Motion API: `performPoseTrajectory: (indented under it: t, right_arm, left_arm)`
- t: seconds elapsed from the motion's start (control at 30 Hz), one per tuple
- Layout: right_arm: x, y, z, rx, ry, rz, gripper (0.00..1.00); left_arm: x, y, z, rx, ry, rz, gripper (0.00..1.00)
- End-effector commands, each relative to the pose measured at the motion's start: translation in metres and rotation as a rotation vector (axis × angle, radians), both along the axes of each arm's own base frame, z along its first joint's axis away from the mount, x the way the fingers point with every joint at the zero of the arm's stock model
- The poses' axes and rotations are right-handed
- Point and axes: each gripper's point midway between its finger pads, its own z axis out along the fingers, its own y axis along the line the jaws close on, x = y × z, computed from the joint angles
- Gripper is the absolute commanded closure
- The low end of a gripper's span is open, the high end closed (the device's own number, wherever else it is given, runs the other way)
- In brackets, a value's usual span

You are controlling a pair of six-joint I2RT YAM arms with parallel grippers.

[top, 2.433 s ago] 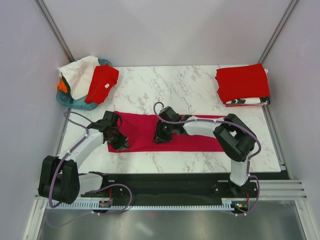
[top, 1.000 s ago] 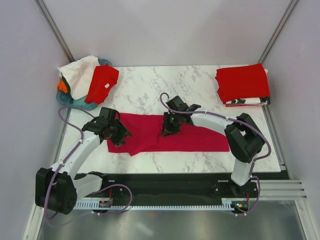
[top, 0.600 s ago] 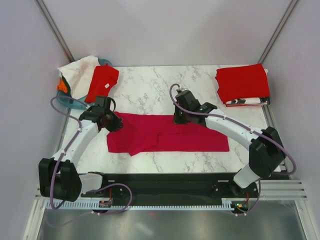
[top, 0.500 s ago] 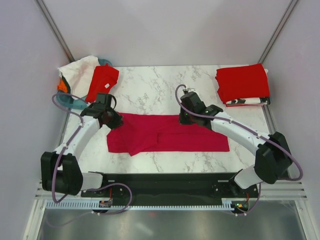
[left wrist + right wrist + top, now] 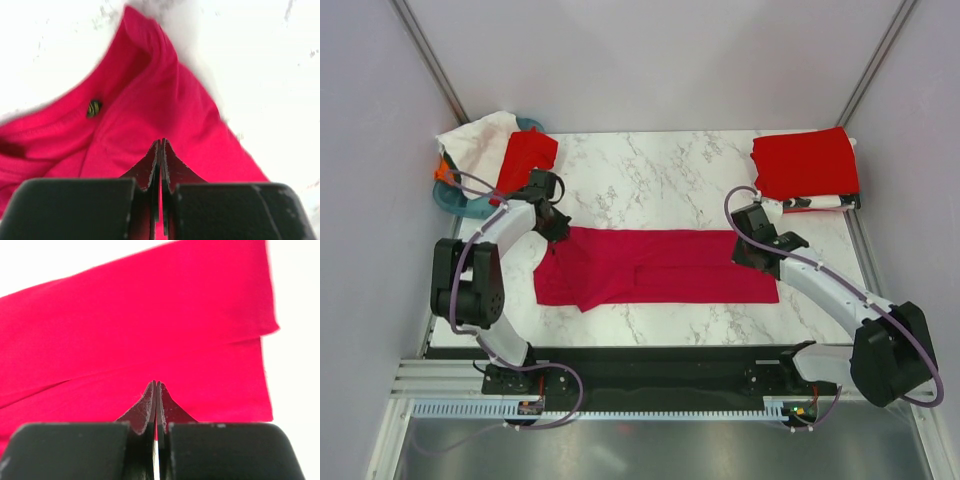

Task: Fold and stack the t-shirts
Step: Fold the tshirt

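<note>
A crimson-magenta t-shirt (image 5: 660, 268) lies on the marble table (image 5: 650, 175), folded into a long band, with its lower left corner rumpled. My left gripper (image 5: 558, 232) is shut over the shirt's top left corner. In the left wrist view its tips (image 5: 160, 142) are pressed together above the collar area (image 5: 135, 95). My right gripper (image 5: 744, 252) is shut over the shirt's right end. In the right wrist view its tips (image 5: 156, 384) are together over flat cloth (image 5: 150, 325) with a fold line. No cloth shows between either pair of jaws.
A folded bright red shirt (image 5: 805, 165) lies on a black-and-white one (image 5: 810, 203) at the back right corner. At the back left, a round teal basket (image 5: 455, 203) holds white (image 5: 475, 140), red (image 5: 525, 155) and orange (image 5: 442, 172) shirts.
Both grippers moved up over the shirt toward its far edge. Then the left gripper moved to the top left corner and the right gripper moved along to the right end.
</note>
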Motion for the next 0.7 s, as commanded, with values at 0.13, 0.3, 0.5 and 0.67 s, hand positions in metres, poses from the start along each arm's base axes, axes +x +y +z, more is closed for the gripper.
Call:
performPoseTrajectory:
  t: [0.13,0.3,0.5,0.67]
  right_arm:
    - [-0.023,-0.020,-0.026,0.001,0.073,-0.105,1.00]
    - [-0.035,-0.020,-0.048,0.008,0.137,-0.110,1.00]
    - [-0.046,-0.018,-0.078,0.005,0.213,-0.107,1.00]
    - [-0.059,-0.017,-0.097,0.010,0.281,-0.119,1.00]
  left_arm:
    - [0.023,0.025,-0.030,0.046,0.054,0.125,0.98]
    - [0.032,0.019,-0.062,0.025,0.135,0.108,0.98]
    - [0.050,0.019,-0.071,0.049,0.144,0.092,0.98]
    - [0.072,0.009,-0.071,0.092,0.124,0.050,0.98]
